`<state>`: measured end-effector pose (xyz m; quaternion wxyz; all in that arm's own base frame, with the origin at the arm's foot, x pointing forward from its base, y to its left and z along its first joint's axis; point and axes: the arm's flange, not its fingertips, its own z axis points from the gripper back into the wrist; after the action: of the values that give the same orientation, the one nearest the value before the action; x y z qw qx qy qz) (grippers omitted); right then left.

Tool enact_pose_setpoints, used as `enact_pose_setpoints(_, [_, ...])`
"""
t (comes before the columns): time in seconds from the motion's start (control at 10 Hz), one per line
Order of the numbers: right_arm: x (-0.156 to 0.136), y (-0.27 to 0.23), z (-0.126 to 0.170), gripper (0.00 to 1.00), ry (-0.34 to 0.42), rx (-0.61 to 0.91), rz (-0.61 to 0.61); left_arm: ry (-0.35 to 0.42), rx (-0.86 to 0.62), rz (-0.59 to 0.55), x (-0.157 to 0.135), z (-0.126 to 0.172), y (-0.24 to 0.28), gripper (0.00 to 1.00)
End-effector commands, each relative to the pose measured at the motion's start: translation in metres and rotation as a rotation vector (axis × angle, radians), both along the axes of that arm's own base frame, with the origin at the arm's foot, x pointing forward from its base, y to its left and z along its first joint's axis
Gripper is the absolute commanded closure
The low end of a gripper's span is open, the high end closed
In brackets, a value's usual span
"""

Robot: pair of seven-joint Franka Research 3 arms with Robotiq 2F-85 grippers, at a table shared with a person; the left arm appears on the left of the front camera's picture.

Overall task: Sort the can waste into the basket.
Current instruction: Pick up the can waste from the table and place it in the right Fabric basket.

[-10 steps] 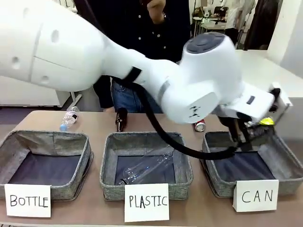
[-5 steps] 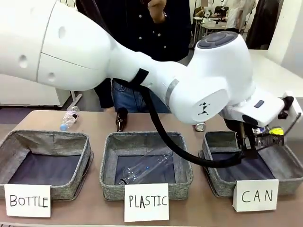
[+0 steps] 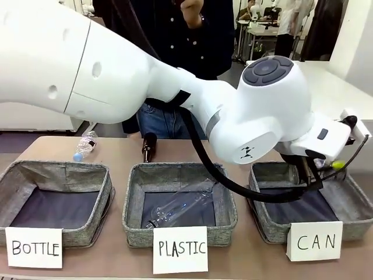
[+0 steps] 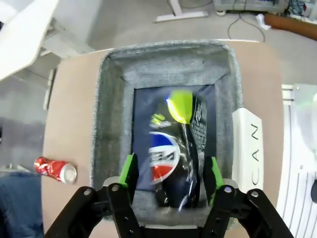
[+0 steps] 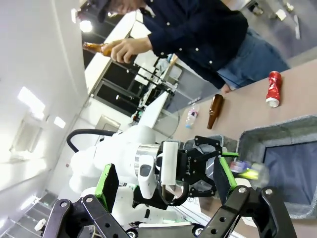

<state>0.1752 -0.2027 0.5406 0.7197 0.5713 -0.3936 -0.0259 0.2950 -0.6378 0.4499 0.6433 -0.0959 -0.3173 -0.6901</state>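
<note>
Front camera across table (image 3: 119, 153); left wrist camera close above the shared basket (image 4: 168, 64)

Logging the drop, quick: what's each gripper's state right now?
Left gripper: open, black can blurred between its fingers, over the CAN basket.
Right gripper: open, holding nothing.

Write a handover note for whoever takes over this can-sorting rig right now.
Left gripper: open above the CAN basket. The black can is blurred between its jaws, apparently dropping in.
Right gripper: open, empty.
Red can: lying on the table beside the basket.
Done: nothing surely in yet.
Left: check that the black can lands, then bin the red can.
</note>
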Motion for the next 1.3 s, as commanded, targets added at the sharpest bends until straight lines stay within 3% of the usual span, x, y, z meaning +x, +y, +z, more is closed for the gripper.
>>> enact_pose_setpoints(0.0, [0.0, 0.0, 0.003, 0.0, -0.019, 0.005, -0.001, -0.015, 0.037, -0.002, -0.008, -0.003, 0.007, 0.0])
enact_pose_setpoints(0.3, [0.0, 0.0, 0.003, 0.0, -0.019, 0.005, -0.001, 0.04, 0.111, -0.103, 0.001, 0.008, 0.026, 0.0])
enact_pose_setpoints(0.5, [0.0, 0.0, 0.003, 0.0, -0.019, 0.005, -0.001, 0.085, 0.164, -0.097, 0.006, 0.019, 0.041, 0.0])
enact_pose_setpoints(0.7, [0.005, 0.005, 0.01, 0.0, -0.017, -0.053, 0.034, 0.121, 0.202, 0.013, 0.011, 0.032, 0.077, 0.0])
enact_pose_setpoints(0.9, [0.034, 0.03, 0.035, 0.0, -0.046, -0.124, 0.183, 0.214, 0.182, 0.138, 0.014, 0.029, 0.151, 0.0])
enact_pose_setpoints(1.2, [0.086, 0.113, 0.045, 0.0, -0.029, -0.183, 0.293, 0.297, 0.125, 0.284, 0.019, 0.047, 0.272, 0.0])
